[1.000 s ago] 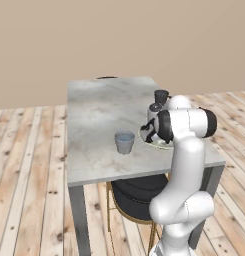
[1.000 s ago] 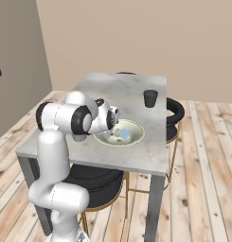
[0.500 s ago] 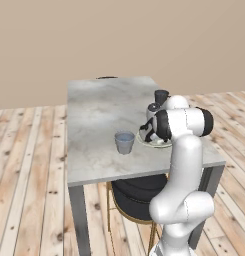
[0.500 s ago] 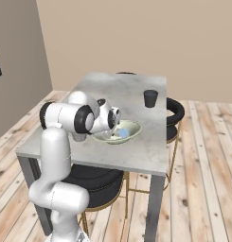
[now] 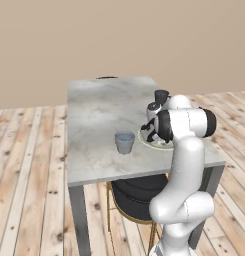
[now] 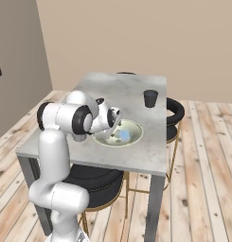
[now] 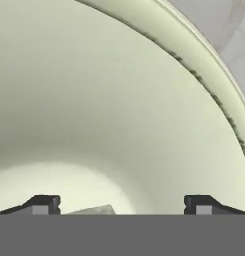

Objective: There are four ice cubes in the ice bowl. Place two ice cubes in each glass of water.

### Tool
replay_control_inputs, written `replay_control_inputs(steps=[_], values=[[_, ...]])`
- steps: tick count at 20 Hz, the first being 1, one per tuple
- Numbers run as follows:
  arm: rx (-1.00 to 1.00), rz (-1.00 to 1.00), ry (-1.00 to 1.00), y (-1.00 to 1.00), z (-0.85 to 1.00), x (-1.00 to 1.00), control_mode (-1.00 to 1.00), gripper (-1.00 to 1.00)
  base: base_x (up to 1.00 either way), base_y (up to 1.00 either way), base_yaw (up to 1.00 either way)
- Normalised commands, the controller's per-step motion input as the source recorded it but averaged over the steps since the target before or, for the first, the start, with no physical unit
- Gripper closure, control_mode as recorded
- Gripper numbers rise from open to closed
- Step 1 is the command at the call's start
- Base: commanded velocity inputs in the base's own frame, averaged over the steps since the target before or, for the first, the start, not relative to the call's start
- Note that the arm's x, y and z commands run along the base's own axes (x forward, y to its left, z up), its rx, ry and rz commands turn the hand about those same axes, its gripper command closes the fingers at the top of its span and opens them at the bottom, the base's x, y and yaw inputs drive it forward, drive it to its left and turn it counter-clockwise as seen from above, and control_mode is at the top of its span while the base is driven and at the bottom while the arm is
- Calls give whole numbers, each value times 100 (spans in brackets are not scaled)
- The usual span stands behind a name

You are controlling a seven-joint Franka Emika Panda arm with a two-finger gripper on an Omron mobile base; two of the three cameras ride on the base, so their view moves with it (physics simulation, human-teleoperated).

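The gripper (image 7: 121, 206) is low inside the ice bowl (image 7: 119, 100), jaws spread wide — its fingertips (image 7: 43, 205) sit at the lower left and lower right of the hand view, with a pale ice cube (image 7: 91, 210) between them, not clamped. In the right base view the bowl (image 6: 134, 126) lies mid-frame on the table (image 6: 122, 90), bluish ice cubes (image 6: 124, 135) inside; one glass (image 6: 150, 98) stands upper right. In the left base view the other glass (image 5: 124, 142) sits centre — left of the bowl.

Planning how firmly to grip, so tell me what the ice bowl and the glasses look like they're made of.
Ice bowl: likely glazed ceramic, opaque cream-green with a smooth, softly shaded inside. Near glass: probably glass or clear plastic, translucent grey-blue. Far glass: alike in shape but looks dark; material uncertain.
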Motion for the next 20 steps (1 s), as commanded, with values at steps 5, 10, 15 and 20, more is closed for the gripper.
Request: replay_control_inputs(steps=[5, 10, 15, 20], values=[[0, -10, 5, 0, -10, 0, -100, -100, 0, 0, 0], [0, -7, 6, 0, -9, 0, -100, -100, 0, 0, 0], [0, -5, 10, 0, -6, -1, -100, -100, 0, 0, 0], [0, -3, 8, 0, 0, -20, -100, -100, 0, 0, 0]])
